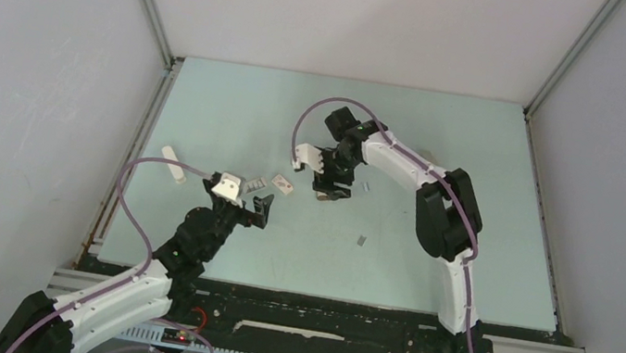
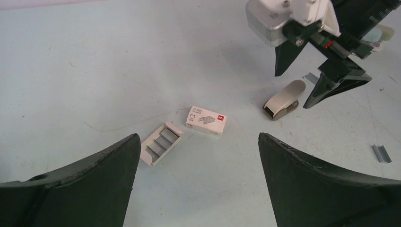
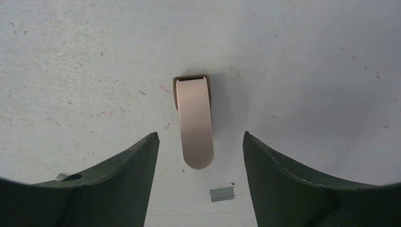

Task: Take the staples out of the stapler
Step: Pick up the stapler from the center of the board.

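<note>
left gripper: jaws spread wide, nothing in them

right gripper: also apart, pointing down. One finger sits either side of the stapler, with a gap on both sides, so no contact.

stapler: lying on the table between my right gripper's fingers

staples: one loose strip just off the stapler's round end, another strip nearer my bases

other stuff: closed white box and open tray of grey strips, side by side ahead of my left gripper
</note>
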Controlling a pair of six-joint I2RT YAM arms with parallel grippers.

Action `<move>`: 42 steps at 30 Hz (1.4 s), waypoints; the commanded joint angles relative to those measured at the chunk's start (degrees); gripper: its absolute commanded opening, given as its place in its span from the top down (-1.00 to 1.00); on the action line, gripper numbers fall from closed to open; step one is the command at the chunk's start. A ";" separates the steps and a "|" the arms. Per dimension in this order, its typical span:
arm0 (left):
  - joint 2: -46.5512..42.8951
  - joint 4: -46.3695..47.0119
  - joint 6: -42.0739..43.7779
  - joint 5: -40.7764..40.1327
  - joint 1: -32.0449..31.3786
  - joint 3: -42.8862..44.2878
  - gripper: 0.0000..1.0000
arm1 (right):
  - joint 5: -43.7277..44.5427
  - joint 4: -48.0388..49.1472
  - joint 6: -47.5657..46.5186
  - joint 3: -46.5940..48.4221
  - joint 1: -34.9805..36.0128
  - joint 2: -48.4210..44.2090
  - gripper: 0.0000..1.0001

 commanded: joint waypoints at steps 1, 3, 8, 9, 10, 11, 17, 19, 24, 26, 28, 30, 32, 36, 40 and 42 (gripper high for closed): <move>-0.64 2.45 -0.74 -0.95 0.30 -0.71 -1.00 | 0.15 -1.66 -1.64 1.82 1.60 1.27 -0.46; -0.66 2.45 -0.74 -0.93 0.29 -0.73 -1.00 | 0.15 -1.84 -1.96 1.78 1.74 1.51 -0.38; -0.69 2.44 -0.74 -0.92 0.29 -0.65 -1.00 | 0.99 -2.22 -2.20 2.20 1.78 2.02 0.02; -0.70 2.47 -0.74 -0.93 0.28 -0.64 -1.00 | 1.13 -2.15 -2.15 2.24 1.82 2.07 0.14; -0.62 2.43 -0.74 -0.90 0.28 -0.64 -1.00 | 1.26 -2.24 -2.01 2.35 1.79 2.07 0.27; -0.61 2.49 -0.74 -0.86 0.28 -0.66 -1.00 | 1.36 -2.23 -1.90 2.38 1.79 1.94 0.40; -1.21 2.45 -0.65 -0.63 0.30 -0.86 -1.00 | 1.20 -0.93 -0.42 0.27 1.72 -1.51 0.91; -2.30 2.10 -0.81 -0.84 0.30 -1.12 -1.00 | 0.45 0.85 2.37 -2.07 1.35 -4.41 0.97; -11.23 1.71 -2.10 -0.87 0.36 -3.65 -1.00 | -6.87 6.59 11.55 -11.91 -1.65 -14.03 1.00; -15.92 2.01 -3.52 0.13 0.38 -4.85 -1.00 | -9.76 9.67 13.87 -17.52 -2.78 -18.02 1.00; -20.37 3.33 -6.01 1.73 0.41 -7.30 -1.00 | -12.74 13.29 16.55 -22.23 -4.11 -22.15 1.00; -23.24 5.36 -7.69 6.37 0.37 -8.37 -1.00 | -16.95 13.48 17.81 -24.45 -6.18 -24.20 1.00; -23.06 9.65 -9.20 12.47 0.37 -9.16 -1.00 | -22.82 11.77 17.50 -24.86 -9.42 -25.33 1.00; -12.23 19.48 -11.16 23.71 0.37 -7.52 -1.00 | -32.54 8.78 15.75 -24.84 -14.20 -26.61 1.00; 7.64 26.44 -13.27 32.58 0.54 -0.21 -0.98 | -37.67 7.02 14.81 -24.88 -16.69 -27.31 1.00; 15.51 30.20 -14.66 36.99 0.94 3.00 -0.99 | -39.71 6.66 14.90 -24.79 -17.50 -27.63 1.00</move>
